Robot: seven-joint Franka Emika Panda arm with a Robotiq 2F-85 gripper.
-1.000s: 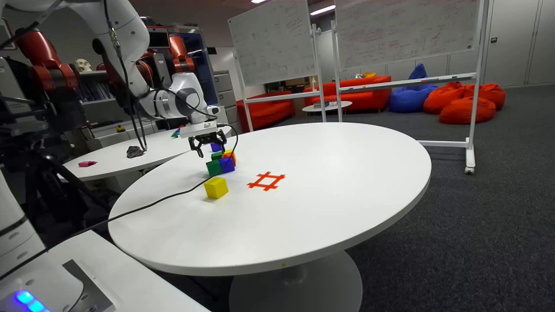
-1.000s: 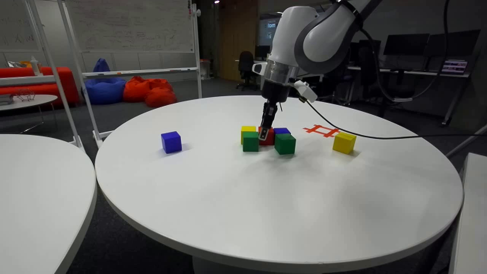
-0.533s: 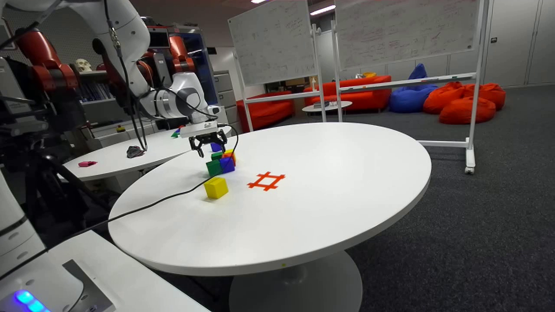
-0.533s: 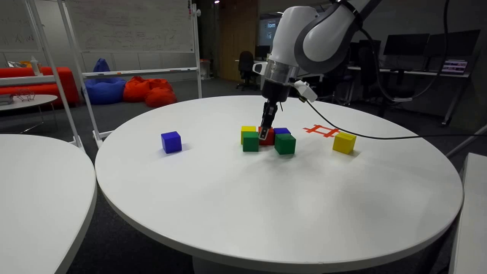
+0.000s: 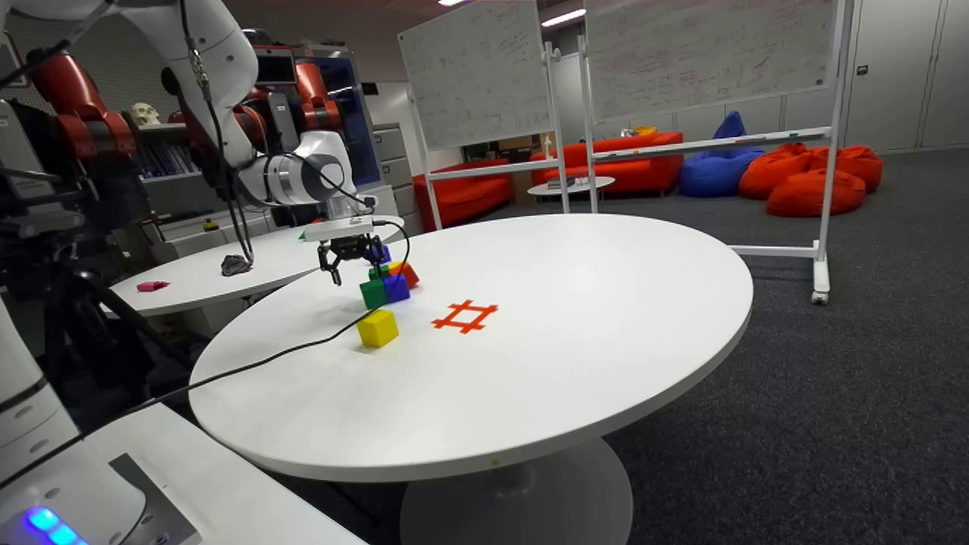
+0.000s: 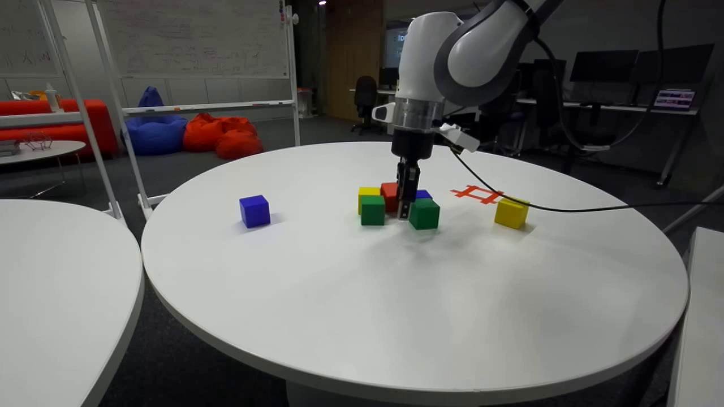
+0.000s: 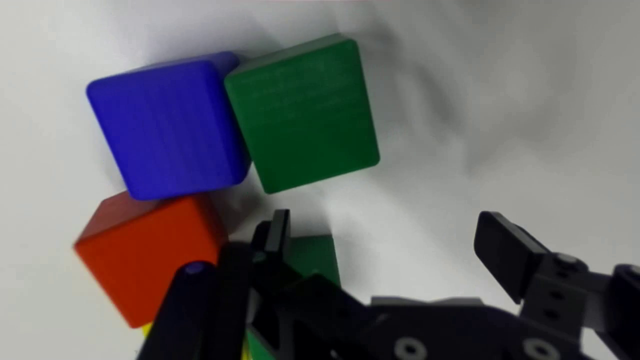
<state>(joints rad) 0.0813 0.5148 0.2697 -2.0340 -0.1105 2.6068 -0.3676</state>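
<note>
The gripper (image 7: 385,225) hangs low, its fingers spread apart and gripping nothing. One finger stands just beside the red cube (image 7: 150,260) and partly hides a green cube (image 7: 320,257); whether it touches either, I can't tell. Another green cube (image 7: 305,115), a blue cube (image 7: 167,130) and a yellow cube (image 6: 369,195) complete this group, well in from the edge of the round white table (image 6: 339,316). A lone blue cube (image 6: 254,211) lies toward the edge by a second white table (image 6: 56,282); a lone yellow cube (image 5: 377,328) sits toward the opposite edge, near a red tape outline (image 5: 472,326). Beyond: dark carpet (image 5: 870,378), red sofas (image 5: 636,155), two whiteboards (image 5: 481,76). I count seven cubes: two green, two blue, two yellow, one red.
</note>
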